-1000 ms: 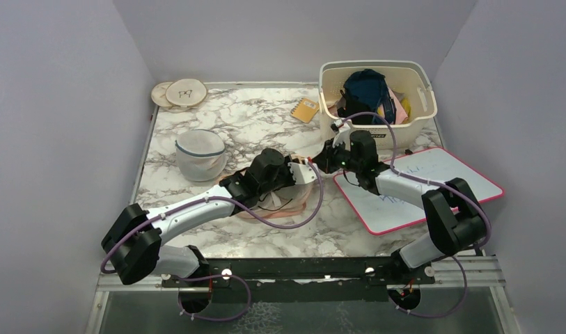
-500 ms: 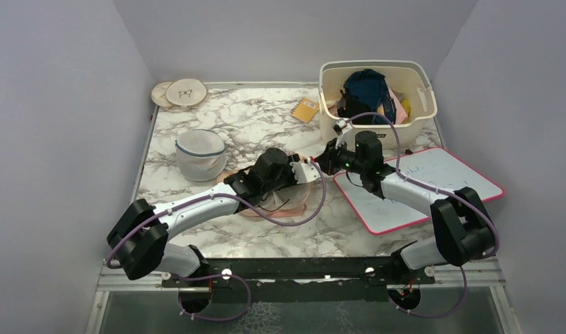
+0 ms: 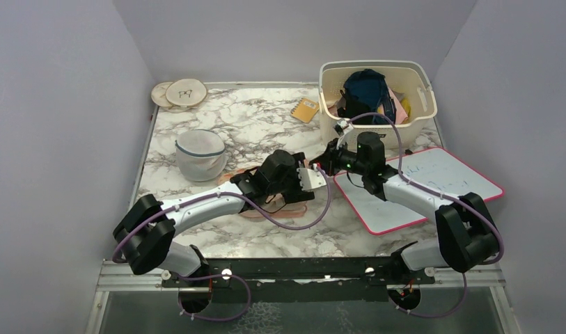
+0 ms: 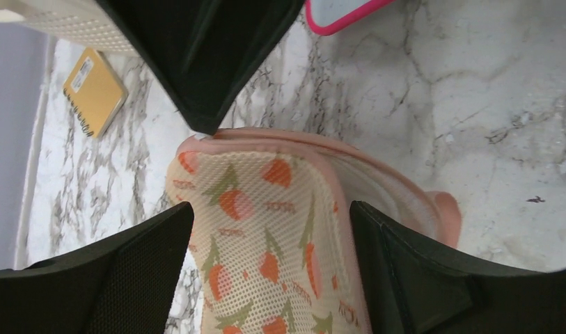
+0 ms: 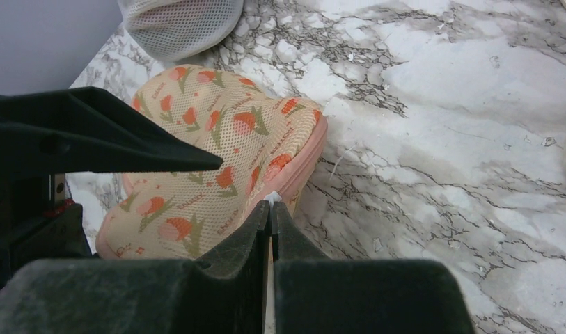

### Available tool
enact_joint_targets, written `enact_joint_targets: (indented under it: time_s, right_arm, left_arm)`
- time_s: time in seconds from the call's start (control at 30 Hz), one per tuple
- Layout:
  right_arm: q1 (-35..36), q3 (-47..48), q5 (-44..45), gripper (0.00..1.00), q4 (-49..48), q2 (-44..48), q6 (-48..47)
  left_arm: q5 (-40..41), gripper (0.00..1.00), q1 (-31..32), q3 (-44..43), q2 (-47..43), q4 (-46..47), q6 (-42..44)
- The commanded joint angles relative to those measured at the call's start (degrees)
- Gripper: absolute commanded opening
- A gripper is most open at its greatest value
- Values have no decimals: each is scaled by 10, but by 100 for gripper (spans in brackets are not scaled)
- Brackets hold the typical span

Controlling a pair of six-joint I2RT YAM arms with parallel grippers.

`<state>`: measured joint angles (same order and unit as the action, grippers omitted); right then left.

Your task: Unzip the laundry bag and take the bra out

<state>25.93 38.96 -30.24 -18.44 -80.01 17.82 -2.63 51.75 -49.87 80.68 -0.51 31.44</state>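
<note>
The laundry bag [image 3: 292,208] is a peach mesh pouch with orange-red prints and pink edging, partly lifted off the marble in front of the arms. My left gripper [image 3: 310,178] hovers over its right lobe [image 4: 266,236], fingers open on either side with the bag's mesh between them. My right gripper [image 3: 321,165] sits at the bag's pink edge [image 5: 304,163], shut on a small white zipper pull [image 5: 271,200]. In the left wrist view the bag's edge gapes a little, showing pale inner fabric [image 4: 377,184]. The bra is hidden.
A white mesh dome with a blue rim [image 3: 200,154] stands left of the bag. A cream basket [image 3: 326,97] of clothes is at the back right, a pink-framed whiteboard [image 3: 433,181] in front of it. A yellow notebook [image 3: 305,109] and wooden discs [image 3: 179,92] lie at the back.
My left gripper has opened from shut and slid a little right and nearer over the bag. The right gripper stayed shut and rose slightly.
</note>
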Motion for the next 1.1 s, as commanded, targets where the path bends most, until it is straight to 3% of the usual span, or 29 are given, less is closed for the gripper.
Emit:
enact_joint_targets:
  time_s: [0.0, 0.07, 0.2, 0.53, 0.67, 1.07]
  right_arm:
    - [4, 0, -1, 1, -1, 20, -7]
    - [4, 1, -3, 1, -1, 23, -5]
    - [4, 3, -5, 1, -3, 21, -1]
    - [6, 0, -1, 1, -4, 14, 10]
    - [2, -16, -8, 1, -45, 3, 32]
    - [-3, 20, -25, 1, -24, -50, 18]
  left_arm:
    - [-52, 77, 9, -2, -14, -11, 6]
    - [-33, 76, 11, -6, -9, -8, 3]
    - [31, 65, 19, -22, 10, -7, -7]
    - [97, 5, 24, -18, -16, 13, 5]
    - [105, 0, 32, 21, -65, 57, 29]
    - [160, 0, 73, 76, -144, 119, 86]
